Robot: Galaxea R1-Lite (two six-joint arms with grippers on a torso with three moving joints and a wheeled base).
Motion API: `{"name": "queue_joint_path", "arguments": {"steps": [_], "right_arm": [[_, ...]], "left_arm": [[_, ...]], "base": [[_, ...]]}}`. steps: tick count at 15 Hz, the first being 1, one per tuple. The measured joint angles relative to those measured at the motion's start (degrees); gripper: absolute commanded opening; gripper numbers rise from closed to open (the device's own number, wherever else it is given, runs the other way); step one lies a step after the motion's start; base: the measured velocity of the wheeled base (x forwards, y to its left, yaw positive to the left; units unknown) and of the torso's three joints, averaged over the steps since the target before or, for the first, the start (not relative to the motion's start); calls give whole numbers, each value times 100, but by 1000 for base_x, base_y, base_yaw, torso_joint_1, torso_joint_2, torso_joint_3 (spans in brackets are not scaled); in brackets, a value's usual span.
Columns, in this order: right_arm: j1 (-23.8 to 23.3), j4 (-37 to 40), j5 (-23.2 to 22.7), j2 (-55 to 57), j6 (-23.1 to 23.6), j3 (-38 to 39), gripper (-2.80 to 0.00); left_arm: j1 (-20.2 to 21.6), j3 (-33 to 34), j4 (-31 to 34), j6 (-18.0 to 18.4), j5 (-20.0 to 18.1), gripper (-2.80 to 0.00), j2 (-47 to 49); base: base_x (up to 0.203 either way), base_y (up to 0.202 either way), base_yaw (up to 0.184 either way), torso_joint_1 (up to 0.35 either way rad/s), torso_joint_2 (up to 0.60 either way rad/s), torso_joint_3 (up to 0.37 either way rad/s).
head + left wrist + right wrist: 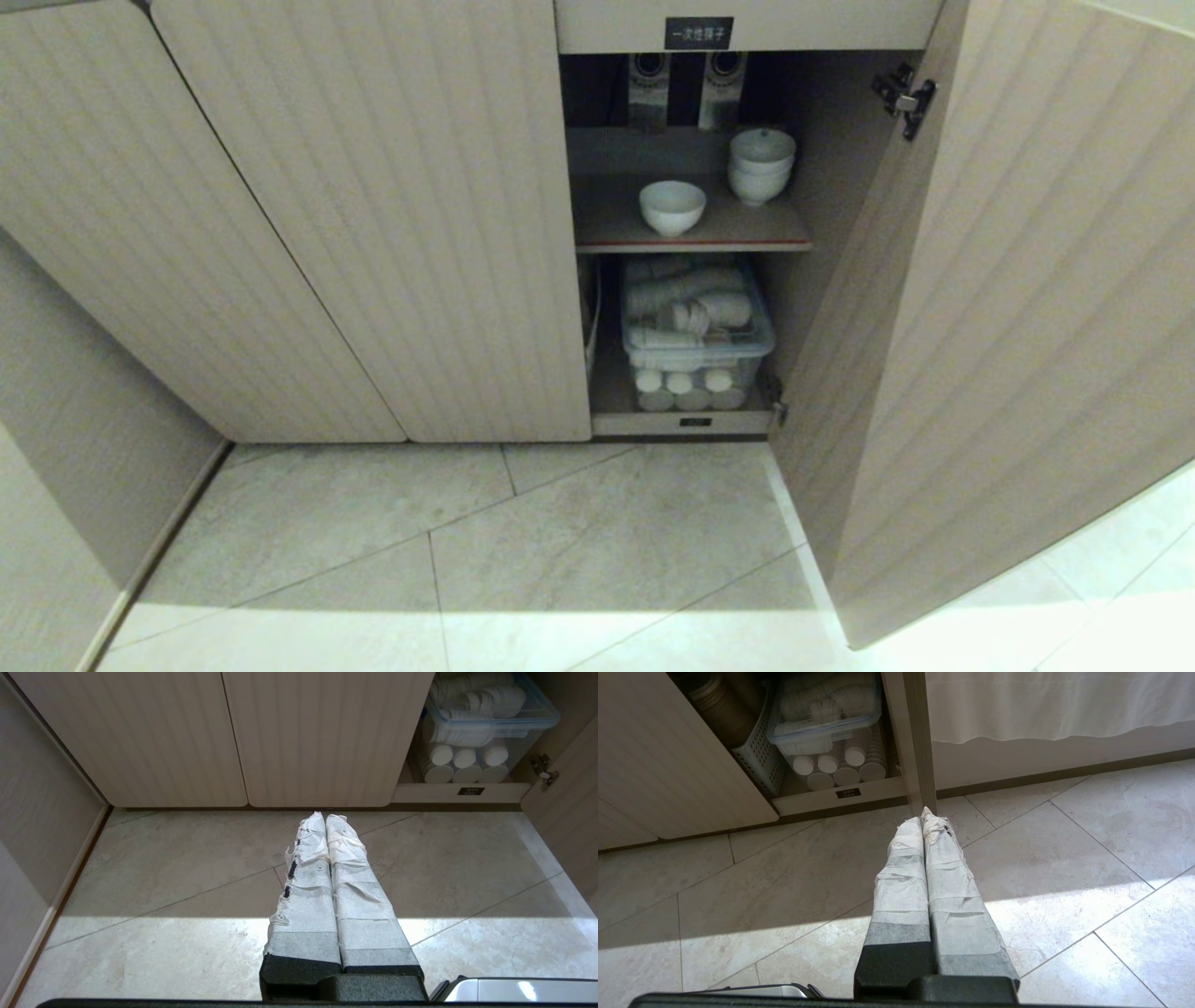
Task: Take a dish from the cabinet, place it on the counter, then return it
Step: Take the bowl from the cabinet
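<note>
White dish (671, 206) sits on cabinet (420, 233) shelf beside stacked bowls (761, 166) — both pincers (325, 817) (924, 814) closed, empty.

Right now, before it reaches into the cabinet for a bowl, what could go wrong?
1. The single bowl sits near the stacked bowls; a wide approach might knock the stack.
2. The open door stands close on the robot's right, so the right claw could clip it.
3. Both claws, left included, are shut and must open first.
</note>
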State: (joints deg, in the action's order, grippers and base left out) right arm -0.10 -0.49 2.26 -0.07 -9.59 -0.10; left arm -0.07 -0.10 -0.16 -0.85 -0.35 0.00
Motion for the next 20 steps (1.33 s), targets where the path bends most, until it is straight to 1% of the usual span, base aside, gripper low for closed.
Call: {"name": "queue_joint_path", "arguments": {"steps": [20], "right_arm": [[0,-2,-2,0,6,0,-280]], "left_arm": [[2,0,0,0,0,-280,0]], "base": [[0,0,0,0,0,0]]}}
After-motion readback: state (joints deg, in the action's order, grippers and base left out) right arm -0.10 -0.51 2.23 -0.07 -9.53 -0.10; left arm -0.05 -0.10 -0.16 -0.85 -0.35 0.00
